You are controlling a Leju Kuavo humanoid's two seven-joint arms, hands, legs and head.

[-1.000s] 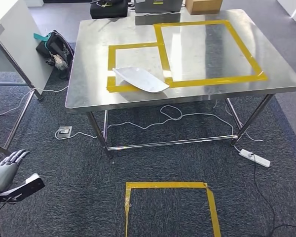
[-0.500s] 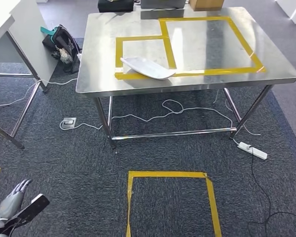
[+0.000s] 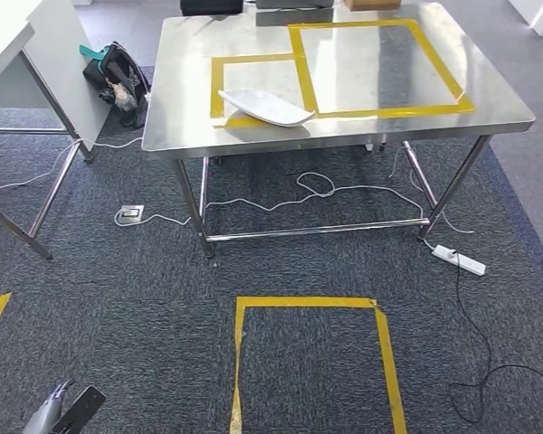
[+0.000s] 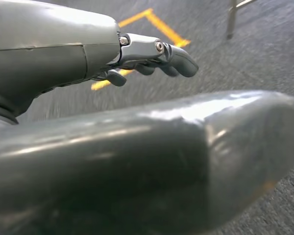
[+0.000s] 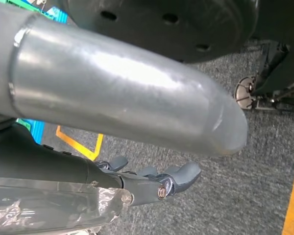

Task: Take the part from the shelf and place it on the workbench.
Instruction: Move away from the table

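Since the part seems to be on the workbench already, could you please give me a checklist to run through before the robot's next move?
1. White part rests on the steel workbench: ok.
2. Part inside the smaller yellow tape square: not ok, it lies across the near tape edge.
3. Left hand holds nothing, fingers apart: ok.
4. Right hand holds nothing: ok.
5. Floor path free of snags: not ok, a white cable and a power strip lie under and beside the workbench.
6. Shelf location: cannot tell.
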